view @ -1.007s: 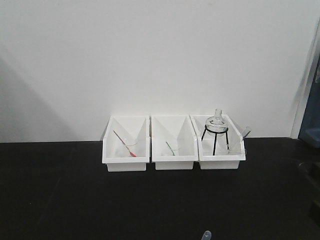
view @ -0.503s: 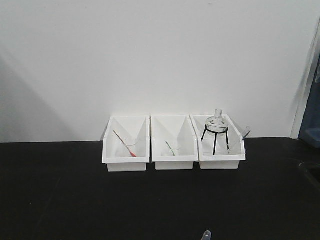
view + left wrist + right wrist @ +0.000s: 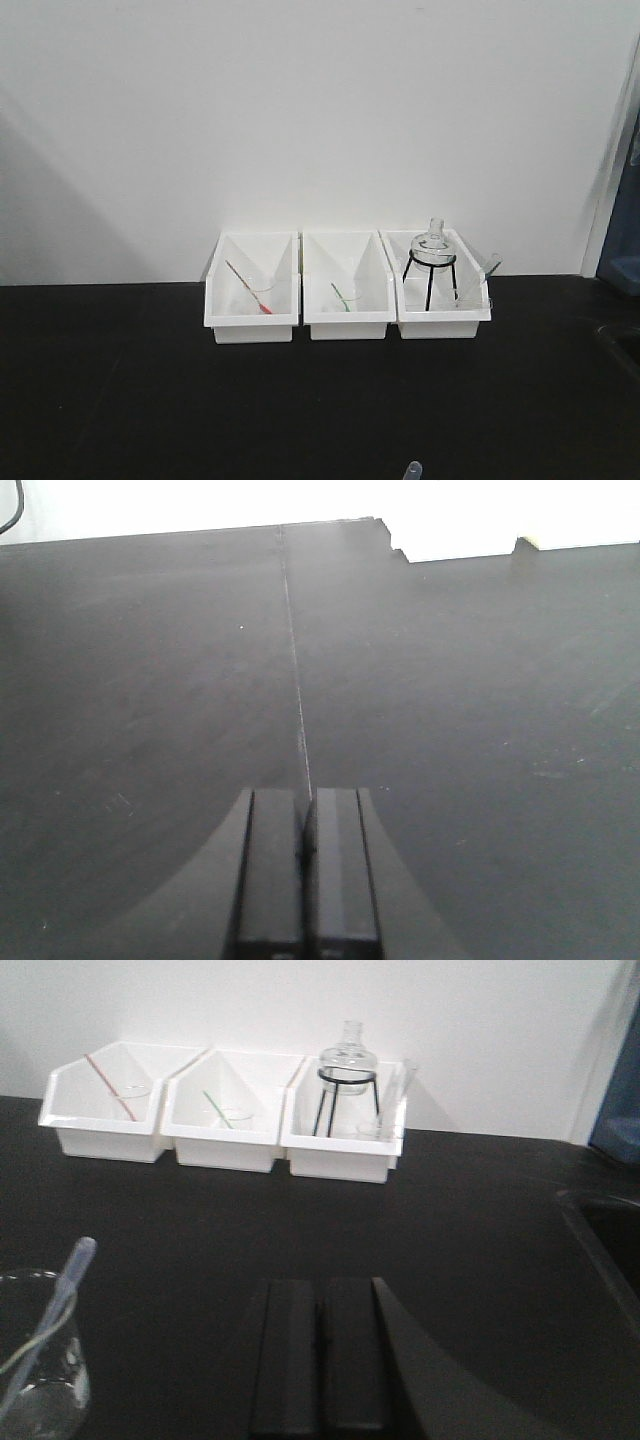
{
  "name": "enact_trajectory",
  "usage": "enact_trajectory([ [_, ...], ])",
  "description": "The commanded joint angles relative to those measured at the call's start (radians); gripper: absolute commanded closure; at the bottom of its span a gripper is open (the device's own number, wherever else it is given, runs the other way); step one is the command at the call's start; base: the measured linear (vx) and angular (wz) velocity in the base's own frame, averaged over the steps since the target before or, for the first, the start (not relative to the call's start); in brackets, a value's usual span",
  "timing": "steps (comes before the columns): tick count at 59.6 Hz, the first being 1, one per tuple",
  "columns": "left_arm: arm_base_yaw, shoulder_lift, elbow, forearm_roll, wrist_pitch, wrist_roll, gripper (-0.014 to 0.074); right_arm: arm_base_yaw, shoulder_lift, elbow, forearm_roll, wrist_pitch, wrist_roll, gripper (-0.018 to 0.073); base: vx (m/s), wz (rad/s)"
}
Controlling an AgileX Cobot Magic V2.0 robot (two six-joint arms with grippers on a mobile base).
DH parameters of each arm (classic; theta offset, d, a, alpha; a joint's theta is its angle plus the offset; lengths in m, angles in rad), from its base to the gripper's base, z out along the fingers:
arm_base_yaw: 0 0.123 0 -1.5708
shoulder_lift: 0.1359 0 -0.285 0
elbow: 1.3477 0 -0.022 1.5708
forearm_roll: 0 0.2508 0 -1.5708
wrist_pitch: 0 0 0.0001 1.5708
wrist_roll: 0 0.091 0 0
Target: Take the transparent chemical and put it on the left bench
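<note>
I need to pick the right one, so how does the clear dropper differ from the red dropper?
The clear dropper is colourless; the red dropper has a red stem. The clear dropper stands in a glass beaker on the black bench, near the right gripper; the red dropper sits in the leftmost white bin by the wall. Both are slim and lean at an angle.

**Colours on the bench**

Left bench (image 3: 120,400): matte black, plain. Wall (image 3: 300,110): plain white. Three bins (image 3: 347,318): white. Dropper in left bin (image 3: 250,288): red-tinted. Dropper in middle bin (image 3: 342,296): green-tinted. Stand (image 3: 430,278) in right bin: black wire, clear glass flask (image 3: 435,243) on top. Transparent chemical (image 3: 50,1325): colourless, translucent, in clear beaker (image 3: 40,1360). Both grippers (image 3: 320,1355): black.
</note>
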Motion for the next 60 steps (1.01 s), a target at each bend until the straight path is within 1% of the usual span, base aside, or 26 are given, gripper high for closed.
enact_trajectory([
  [1,-0.002,-0.019,0.016,-0.001,-0.078,-0.008,0.0600,-0.063,-0.104,0.062,-0.003,-0.089,-0.007,0.0567,0.00,0.00],
  [6,-0.002,-0.019,0.016,-0.001,-0.078,-0.008,0.0600,-0.096,-0.210,0.137,-0.017,-0.088,-0.007,0.0567,0.00,0.00],
  [12,-0.002,-0.019,0.016,-0.001,-0.078,-0.008,0.0600,-0.097,-0.306,0.205,-0.029,-0.095,-0.007,0.0567,0.00,0.00],
  [14,-0.002,-0.019,0.016,-0.001,-0.078,-0.008,0.0600,-0.095,-0.297,0.219,-0.028,-0.102,-0.007,0.0567,0.00,0.00],
  [20,-0.002,-0.019,0.016,-0.001,-0.078,-0.008,0.0600,-0.096,-0.290,0.220,-0.024,-0.050,0.002,0.0567,0.00,0.00],
  [26,-0.002,-0.019,0.016,-0.001,-0.078,-0.008,0.0600,-0.096,-0.297,0.220,-0.024,-0.036,0.002,0.0567,0.00,0.00],
  [60,-0.002,-0.019,0.016,-0.001,-0.078,-0.008,0.0600,-0.096,-0.298,0.220,-0.025,-0.042,0.002,0.0567,0.00,0.00],
])
